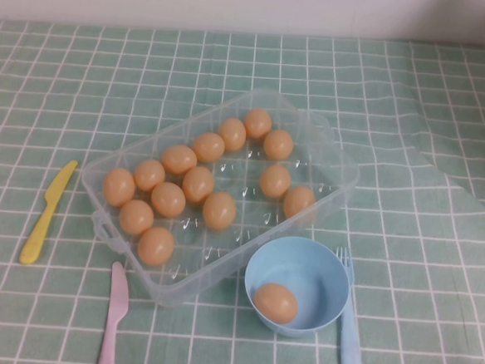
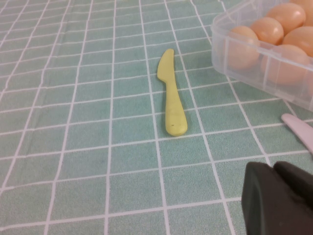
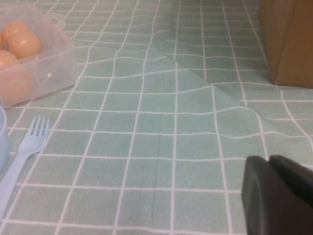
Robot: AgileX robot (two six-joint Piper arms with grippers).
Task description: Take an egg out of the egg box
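The clear plastic egg box (image 1: 327, 159) lies slantwise in the middle of the table and holds several orange-tan eggs (image 1: 197, 183). One more egg (image 1: 276, 303) lies in the light-blue bowl (image 1: 318, 271) just in front of the box. Only the tip of my left gripper shows in the high view. My left gripper (image 2: 274, 166) is shut and empty, low over the cloth near the yellow knife (image 2: 172, 98), with a corner of the box (image 2: 254, 63) beyond it. My right gripper (image 3: 270, 159) is shut and empty, over bare cloth to the right of the box (image 3: 44, 68).
A yellow knife (image 1: 47, 212) lies left of the box, a pink knife (image 1: 115, 315) in front of it, and a blue fork (image 1: 348, 310) right of the bowl. The cloth has a raised fold (image 3: 210, 83) at the right. A brown box (image 3: 288, 39) stands at the far right.
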